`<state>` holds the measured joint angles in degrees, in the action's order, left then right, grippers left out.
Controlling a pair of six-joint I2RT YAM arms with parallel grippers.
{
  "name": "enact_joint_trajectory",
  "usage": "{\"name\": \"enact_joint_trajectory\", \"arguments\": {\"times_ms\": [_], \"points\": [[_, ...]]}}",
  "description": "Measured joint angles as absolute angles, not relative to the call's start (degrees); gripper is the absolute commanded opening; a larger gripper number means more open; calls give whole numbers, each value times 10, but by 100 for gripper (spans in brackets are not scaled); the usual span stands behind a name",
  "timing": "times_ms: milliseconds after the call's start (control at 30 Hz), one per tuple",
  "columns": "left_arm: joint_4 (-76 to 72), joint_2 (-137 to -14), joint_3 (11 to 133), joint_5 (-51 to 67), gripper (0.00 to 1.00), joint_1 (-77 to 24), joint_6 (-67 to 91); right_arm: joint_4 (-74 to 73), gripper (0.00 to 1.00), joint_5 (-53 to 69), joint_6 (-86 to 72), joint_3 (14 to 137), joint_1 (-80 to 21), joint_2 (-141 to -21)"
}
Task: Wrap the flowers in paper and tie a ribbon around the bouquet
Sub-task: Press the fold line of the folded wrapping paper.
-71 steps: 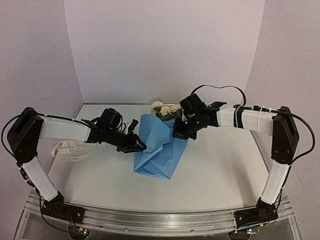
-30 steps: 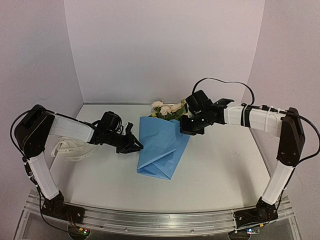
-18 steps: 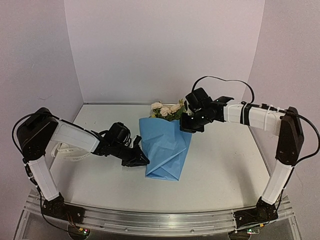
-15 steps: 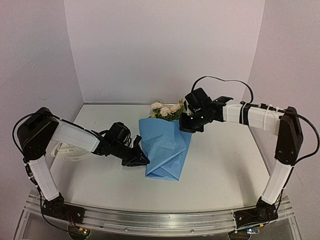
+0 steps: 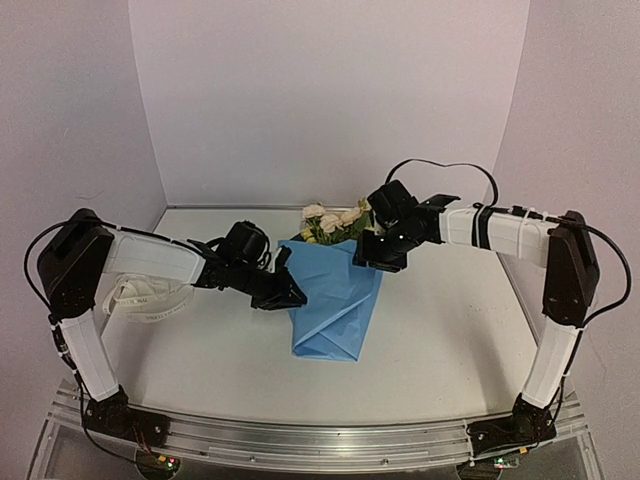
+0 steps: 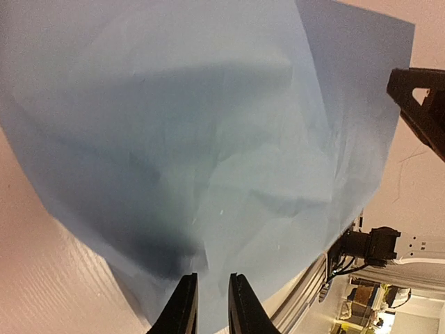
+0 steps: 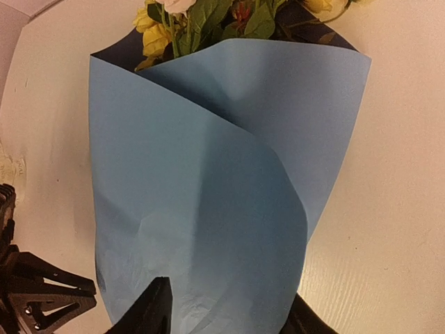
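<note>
The bouquet lies on the table: light blue paper (image 5: 335, 300) folded as a cone around the flowers (image 5: 335, 220), whose yellow and cream blooms stick out at the far end. In the right wrist view the paper (image 7: 208, 174) overlaps itself, and its navy inside shows beside the flowers (image 7: 208, 17). My right gripper (image 5: 372, 260) hovers open over the cone's upper right, its jaws (image 7: 222, 313) wide apart above the paper. My left gripper (image 5: 290, 295) is at the cone's left edge, its jaws (image 6: 212, 277) a narrow gap apart with paper (image 6: 208, 139) just ahead. The ribbon (image 5: 140, 295) lies loose at the far left.
White walls close in the table (image 5: 440, 340) at the back and both sides. The ribbon heap sits under my left forearm. A metal rail (image 5: 320, 440) with both arm bases runs along the near edge.
My right gripper has opened and let go of the paper's upper right. My left gripper has moved back along the cone's left edge, and the cone has shifted slightly.
</note>
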<state>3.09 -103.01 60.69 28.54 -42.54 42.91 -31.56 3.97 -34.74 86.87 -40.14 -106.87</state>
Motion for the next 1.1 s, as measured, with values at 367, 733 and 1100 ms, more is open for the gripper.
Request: {"name": "enact_joint_trajectory", "arguments": {"times_ms": [367, 733, 1100], "points": [[32, -1060, 619, 302, 16, -424, 418, -301, 85, 57, -464, 697, -414, -936], [32, -1062, 619, 312, 16, -424, 418, -205, 66, 73, -574, 644, -447, -960], [32, -1055, 610, 320, 16, -416, 411, -127, 7, 84, -634, 633, -446, -1018]]}}
